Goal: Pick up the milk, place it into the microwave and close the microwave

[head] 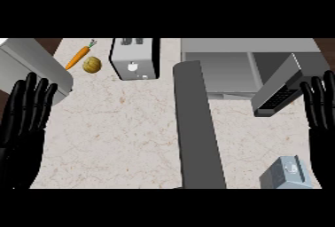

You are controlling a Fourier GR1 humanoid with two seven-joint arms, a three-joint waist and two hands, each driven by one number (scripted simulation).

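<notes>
Head view, milk (286,173) near counter (118,142) edge, microwave (222,66) open

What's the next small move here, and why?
Probably lower the right hand toward the milk and start closing round it. The carton stands untouched near the counter's right front edge, both hands are open, the left hand is far off, and the microwave door is already open.
</notes>
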